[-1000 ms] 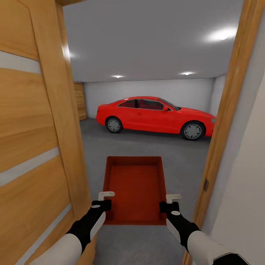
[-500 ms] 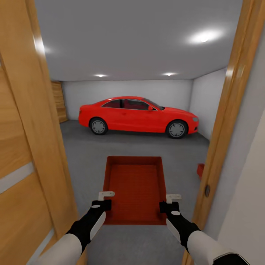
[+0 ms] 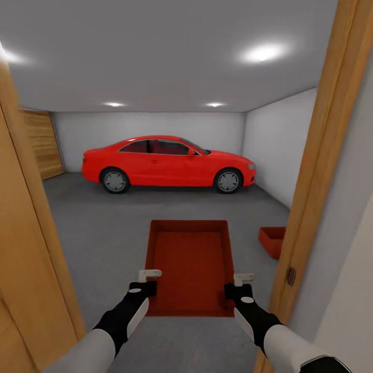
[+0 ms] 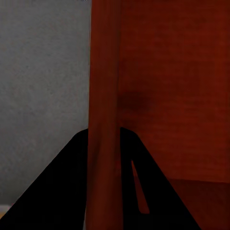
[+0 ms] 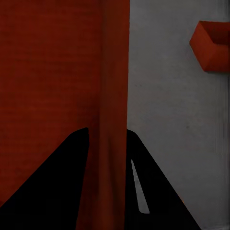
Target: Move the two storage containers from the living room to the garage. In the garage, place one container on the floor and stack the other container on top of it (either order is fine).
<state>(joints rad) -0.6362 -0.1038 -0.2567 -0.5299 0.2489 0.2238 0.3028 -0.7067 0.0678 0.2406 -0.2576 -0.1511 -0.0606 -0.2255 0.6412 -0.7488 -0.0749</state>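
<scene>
carried container (image 3: 189, 267) - orange-red, level | second container (image 3: 273, 240) - on floor (image 3: 103, 228)

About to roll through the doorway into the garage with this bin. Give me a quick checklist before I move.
1. Left gripper on the carried bin: ok, jaws straddle its left wall in the left wrist view.
2. Right gripper on the bin's right wall: ok, same straddling grip in the right wrist view.
3. Bin level: ok, it looks flat in the head view.
4. Door frame clearance on the right: cannot tell, the right arm looks close to it.
5. Second bin already on the garage floor: ok, ahead to the right, partly hidden by the frame.
6. Red car: ok, parked at the far wall.
</scene>
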